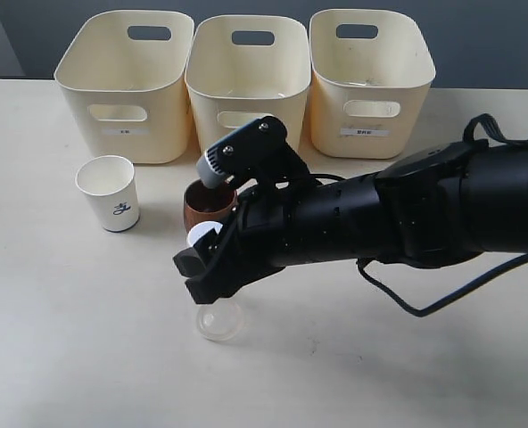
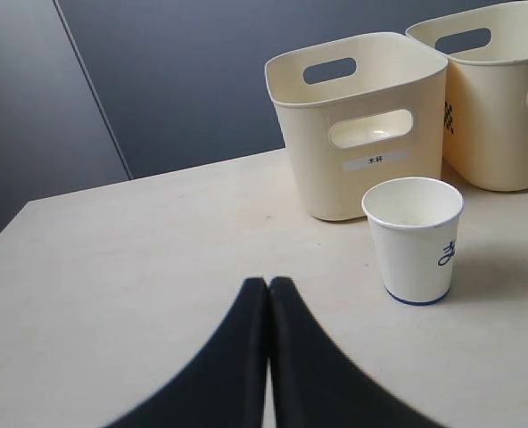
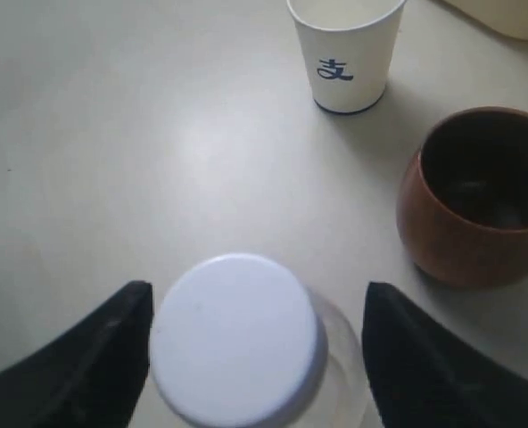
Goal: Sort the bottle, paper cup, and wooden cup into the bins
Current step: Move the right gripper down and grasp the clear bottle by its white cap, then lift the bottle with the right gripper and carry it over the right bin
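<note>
Three cream bins (image 1: 126, 85) carry small white labels. The paper cup (image 1: 111, 198) is white with a dark blue mark and base ring. Wooden cup (image 3: 460, 241): reddish-brown. Bottle (image 1: 219, 321): clear, white cap (image 3: 237, 343). Table (image 1: 68, 339): pale beige. Arm (image 1: 424, 214): black.

My right arm (image 1: 442, 205) reaches from the tabletop's (image 1: 68, 357) right edge to its middle, right gripper (image 1: 197, 275) jaws spread wide; my left gripper (image 2: 268, 285) is pressed closed.
</note>
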`<control>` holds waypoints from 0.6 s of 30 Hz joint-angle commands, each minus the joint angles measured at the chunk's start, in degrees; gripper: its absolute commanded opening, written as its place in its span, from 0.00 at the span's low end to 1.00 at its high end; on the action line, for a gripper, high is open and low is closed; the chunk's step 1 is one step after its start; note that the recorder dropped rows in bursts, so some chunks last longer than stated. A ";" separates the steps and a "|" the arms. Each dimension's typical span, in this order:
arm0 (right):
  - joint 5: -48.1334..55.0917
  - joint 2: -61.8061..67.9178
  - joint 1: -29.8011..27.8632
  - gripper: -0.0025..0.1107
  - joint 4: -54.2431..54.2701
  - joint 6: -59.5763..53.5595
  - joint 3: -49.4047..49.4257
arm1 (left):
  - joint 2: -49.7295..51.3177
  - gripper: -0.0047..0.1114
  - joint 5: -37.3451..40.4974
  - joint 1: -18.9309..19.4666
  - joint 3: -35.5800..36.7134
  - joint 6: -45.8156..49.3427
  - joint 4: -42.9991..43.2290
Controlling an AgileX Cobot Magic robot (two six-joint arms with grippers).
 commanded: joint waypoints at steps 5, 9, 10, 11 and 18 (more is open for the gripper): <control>0.11 0.04 0.19 0.50 0.32 1.12 -0.42 | -0.28 0.04 -0.30 -0.18 0.07 -0.11 0.00; 0.31 0.04 0.19 0.31 0.32 1.12 -0.42 | -0.28 0.04 -0.30 -0.18 0.07 -0.11 0.00; 0.31 0.04 0.19 0.26 0.32 1.12 -0.42 | -0.28 0.04 -0.30 -0.18 0.07 -0.11 0.00; 0.31 0.04 0.19 0.20 0.32 1.12 -0.42 | -0.28 0.04 -0.30 -0.18 0.07 -0.11 0.00; 0.45 0.04 0.19 0.02 0.32 1.49 -0.42 | -0.28 0.04 -0.30 -0.18 0.07 -0.11 0.00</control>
